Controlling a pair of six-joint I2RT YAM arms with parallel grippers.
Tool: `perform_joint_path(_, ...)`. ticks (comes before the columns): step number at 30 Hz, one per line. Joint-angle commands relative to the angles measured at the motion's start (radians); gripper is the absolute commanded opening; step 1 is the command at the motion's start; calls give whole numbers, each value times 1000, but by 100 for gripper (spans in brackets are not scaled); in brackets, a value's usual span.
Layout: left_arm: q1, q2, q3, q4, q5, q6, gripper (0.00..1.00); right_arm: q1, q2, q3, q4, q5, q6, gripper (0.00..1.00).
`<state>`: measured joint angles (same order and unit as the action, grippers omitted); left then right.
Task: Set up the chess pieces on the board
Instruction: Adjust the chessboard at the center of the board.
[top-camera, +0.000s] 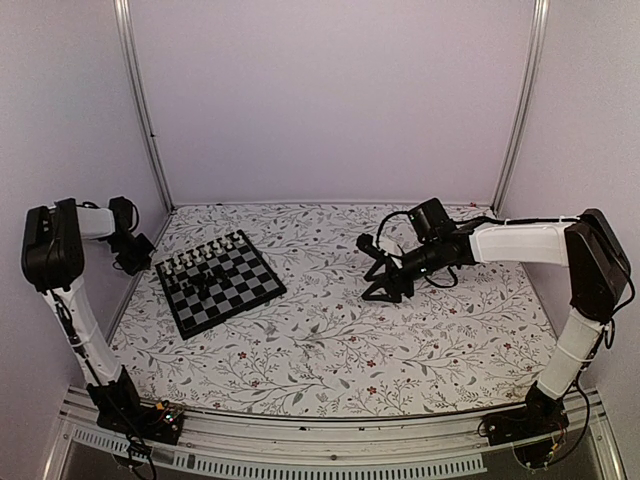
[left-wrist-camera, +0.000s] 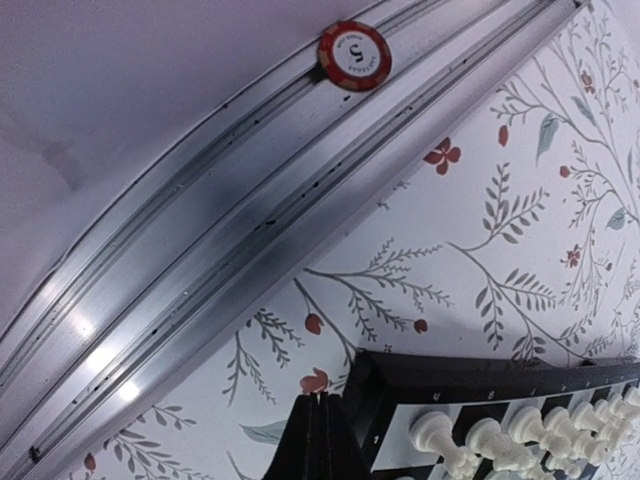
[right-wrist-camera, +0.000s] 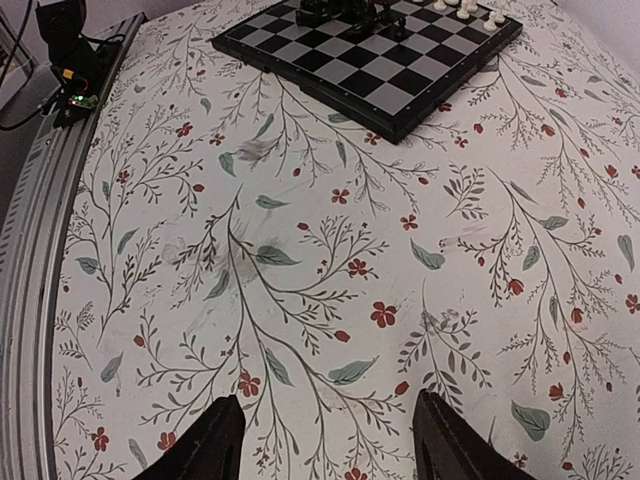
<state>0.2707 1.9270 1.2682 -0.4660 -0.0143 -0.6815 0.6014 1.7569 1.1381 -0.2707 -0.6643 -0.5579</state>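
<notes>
The small checkered board (top-camera: 220, 283) lies left of centre on the floral table. White pieces (top-camera: 205, 252) stand in rows along its far edge; black pieces (top-camera: 203, 286) cluster near its middle. My left gripper (top-camera: 138, 252) is shut and empty, just off the board's far left corner. In the left wrist view its closed fingertips (left-wrist-camera: 322, 402) rest beside the board corner (left-wrist-camera: 385, 385), with white pieces (left-wrist-camera: 500, 440) behind. My right gripper (top-camera: 382, 283) is open and empty, low over bare table well right of the board. In the right wrist view its fingers (right-wrist-camera: 205, 445) frame bare cloth; the board (right-wrist-camera: 370, 60) lies far ahead.
A red poker chip (left-wrist-camera: 354, 55) sits on the aluminium rail (left-wrist-camera: 200, 270) along the table's left edge. White walls and metal posts (top-camera: 140, 100) enclose the back and sides. A circuit board with wires (right-wrist-camera: 70, 60) sits at the front rail.
</notes>
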Motion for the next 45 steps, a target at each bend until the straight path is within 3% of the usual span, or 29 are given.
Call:
perform_joint_path(1,-3,76,55,-30,78,-13,0,10,-20,10,-13,-8,0,60)
perform_joint_path(10,-36,151,135,-41,156,40,0,11,-20,5,-11,5,-7,61)
perform_joint_path(26,-286,203,176,-55,167,85,0,9,13,1,-10,21,-25,61)
perform_joint_path(32,-261,170,241,-26,116,86,1,11,11,-1,-10,23,-28,62)
perform_joint_path(37,-246,278,408,-50,142,62,23,11,21,3,-14,14,-20,62)
perform_joint_path(40,-248,369,505,-80,188,31,29,11,20,1,-15,16,-18,62)
perform_joint_path(45,-252,453,566,-90,191,-37,32,10,11,-3,-16,16,-18,62)
